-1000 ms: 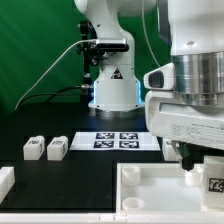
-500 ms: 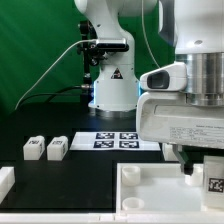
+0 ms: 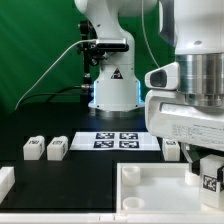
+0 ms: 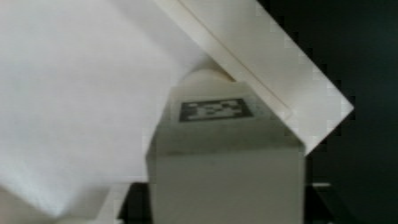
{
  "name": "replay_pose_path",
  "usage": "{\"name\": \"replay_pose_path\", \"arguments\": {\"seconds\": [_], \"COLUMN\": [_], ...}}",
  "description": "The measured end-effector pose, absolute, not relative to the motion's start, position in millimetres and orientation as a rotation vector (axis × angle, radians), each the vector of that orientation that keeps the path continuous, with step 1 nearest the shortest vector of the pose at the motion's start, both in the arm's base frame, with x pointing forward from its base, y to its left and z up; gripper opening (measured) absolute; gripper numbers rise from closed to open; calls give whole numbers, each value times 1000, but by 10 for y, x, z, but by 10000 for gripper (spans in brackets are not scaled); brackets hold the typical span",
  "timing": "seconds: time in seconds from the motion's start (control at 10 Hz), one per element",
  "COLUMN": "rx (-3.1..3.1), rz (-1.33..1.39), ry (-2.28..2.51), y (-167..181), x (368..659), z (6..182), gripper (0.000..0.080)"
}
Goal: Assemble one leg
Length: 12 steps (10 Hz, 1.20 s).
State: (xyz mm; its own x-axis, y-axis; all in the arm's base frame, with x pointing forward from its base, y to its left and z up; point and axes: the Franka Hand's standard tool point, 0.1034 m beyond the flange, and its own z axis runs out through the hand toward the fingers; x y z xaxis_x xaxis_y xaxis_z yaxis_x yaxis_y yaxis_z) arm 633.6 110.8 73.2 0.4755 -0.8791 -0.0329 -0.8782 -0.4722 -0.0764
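My gripper (image 3: 209,170) is at the exterior view's right, shut on a leg (image 3: 210,180), a small white post with a black-and-white tag. It holds the leg upright over the right corner of the large white tray-shaped part (image 3: 150,192). In the wrist view the leg (image 4: 222,150) fills the middle between dark fingers (image 4: 135,200), its tagged end toward the tray's raised edge (image 4: 267,60). Two more legs (image 3: 33,148) (image 3: 57,148) lie on the black table at the left. Another leg (image 3: 172,148) lies behind the tray, partly hidden by my arm.
The marker board (image 3: 120,140) lies flat behind the tray, in front of the arm's base (image 3: 112,90). A white part (image 3: 5,181) sits at the left edge. A green backdrop stands behind.
My gripper has closed on the leg over the tray corner. The wrist housing has moved right, uncovering the leg behind the tray.
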Motion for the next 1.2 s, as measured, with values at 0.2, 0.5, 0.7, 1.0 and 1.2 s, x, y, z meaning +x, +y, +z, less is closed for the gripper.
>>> {"name": "replay_pose_path", "arguments": {"seconds": [0.2,0.5,0.7,1.0,1.2], "rx": [-2177,-1655,-1750,-2327,-2485], "rz": [135,202,193,83,55], "ry": [2108,2454,2383,1828,1622], "y": [1086,1061,1072,1195,1155], "x": [6342,6300,6291,6307,6304], "z": [724,700,691,721,707], "gripper": [293,294,467,612,643]}}
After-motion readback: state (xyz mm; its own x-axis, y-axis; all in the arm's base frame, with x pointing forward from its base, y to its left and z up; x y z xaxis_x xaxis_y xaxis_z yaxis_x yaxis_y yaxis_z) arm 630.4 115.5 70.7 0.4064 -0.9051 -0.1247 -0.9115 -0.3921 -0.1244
